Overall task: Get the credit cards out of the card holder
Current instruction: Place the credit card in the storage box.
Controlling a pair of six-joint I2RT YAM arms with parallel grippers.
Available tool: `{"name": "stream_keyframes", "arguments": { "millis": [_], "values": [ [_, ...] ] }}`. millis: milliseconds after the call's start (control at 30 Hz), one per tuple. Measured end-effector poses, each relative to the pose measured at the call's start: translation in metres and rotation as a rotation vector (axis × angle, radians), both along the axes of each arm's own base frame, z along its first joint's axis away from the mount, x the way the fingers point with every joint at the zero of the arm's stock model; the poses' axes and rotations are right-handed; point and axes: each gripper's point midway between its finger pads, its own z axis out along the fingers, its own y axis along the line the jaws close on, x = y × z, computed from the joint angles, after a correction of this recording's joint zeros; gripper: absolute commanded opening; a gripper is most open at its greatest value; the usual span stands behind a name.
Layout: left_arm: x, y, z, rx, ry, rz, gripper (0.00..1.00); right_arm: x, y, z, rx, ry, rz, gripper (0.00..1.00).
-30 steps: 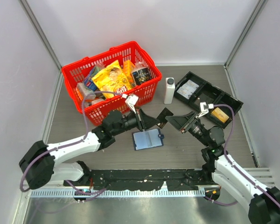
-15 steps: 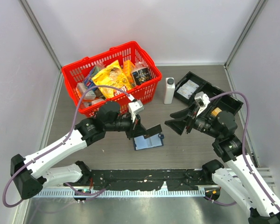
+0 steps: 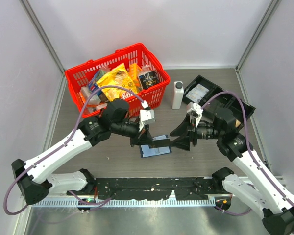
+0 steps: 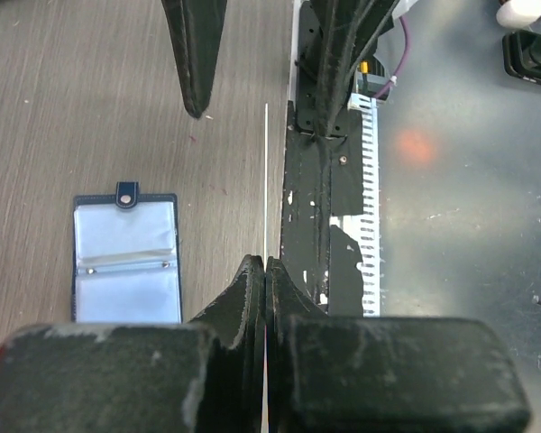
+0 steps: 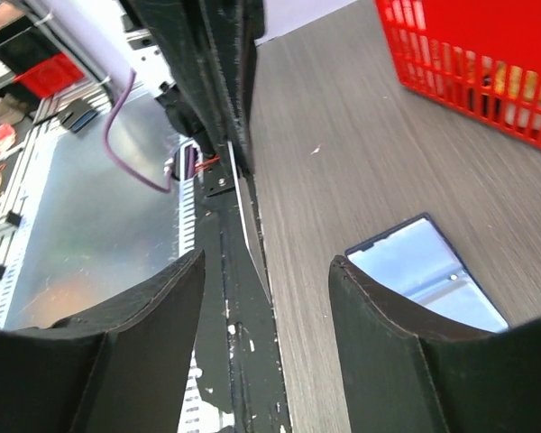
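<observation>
My left gripper [image 4: 266,271] pinches a credit card [image 4: 267,171] edge-on near the open card holder [image 3: 155,146]. My right gripper [image 3: 180,138], spread wide, should probably receive it.

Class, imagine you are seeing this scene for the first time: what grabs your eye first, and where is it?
The bright red basket, heaped with packets, stands at the back left. In front of it the navy card holder lies open between the two grippers: the left gripper is shut on a thin card seen edge-on, the right gripper is open.
</observation>
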Motion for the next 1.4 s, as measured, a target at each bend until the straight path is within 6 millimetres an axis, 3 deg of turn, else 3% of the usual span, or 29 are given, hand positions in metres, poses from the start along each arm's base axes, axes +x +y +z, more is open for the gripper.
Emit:
{"name": "stream_keyframes", "arguments": {
  "millis": [200, 267, 333, 400, 567, 633, 800, 933, 1100, 1267, 1400],
  "values": [
    [-0.003, -0.003, 0.003, 0.013, 0.004, -0.054, 0.00, -0.014, 0.012, 0.004, -0.004, -0.022, 0.111, 0.44],
    [-0.005, -0.003, 0.005, 0.010, 0.004, -0.067, 0.00, -0.017, 0.016, 0.002, -0.012, -0.021, 0.136, 0.20],
    [-0.006, -0.004, 0.006, 0.004, 0.005, -0.079, 0.00, -0.018, 0.020, -0.001, -0.020, -0.022, 0.156, 0.01],
    [-0.007, -0.004, 0.006, 0.005, 0.008, -0.082, 0.01, -0.018, 0.022, -0.004, -0.028, -0.016, 0.163, 0.01],
    [0.002, -0.002, 0.003, 0.023, -0.019, -0.032, 0.57, -0.012, 0.023, -0.005, -0.047, -0.012, 0.133, 0.01],
    [0.010, 0.002, 0.000, 0.032, -0.048, 0.021, 0.73, -0.006, 0.023, -0.005, -0.061, -0.008, 0.104, 0.01],
    [0.041, 0.028, -0.007, 0.051, -0.152, 0.275, 0.95, 0.030, 0.014, -0.018, -0.131, 0.055, -0.059, 0.01],
    [0.080, 0.057, 0.003, 0.038, -0.252, 0.566, 1.00, 0.080, -0.014, -0.037, -0.192, 0.181, -0.277, 0.01],
    [0.118, 0.106, 0.018, 0.013, -0.369, 0.914, 1.00, 0.139, -0.067, -0.058, -0.239, 0.352, -0.582, 0.01],
    [0.132, 0.139, 0.022, 0.003, -0.439, 1.109, 1.00, 0.184, -0.121, -0.071, -0.266, 0.473, -0.856, 0.01],
    [0.138, 0.155, 0.024, -0.001, -0.478, 1.197, 1.00, 0.208, -0.171, -0.085, -0.290, 0.556, -1.074, 0.01]
  ]
}}
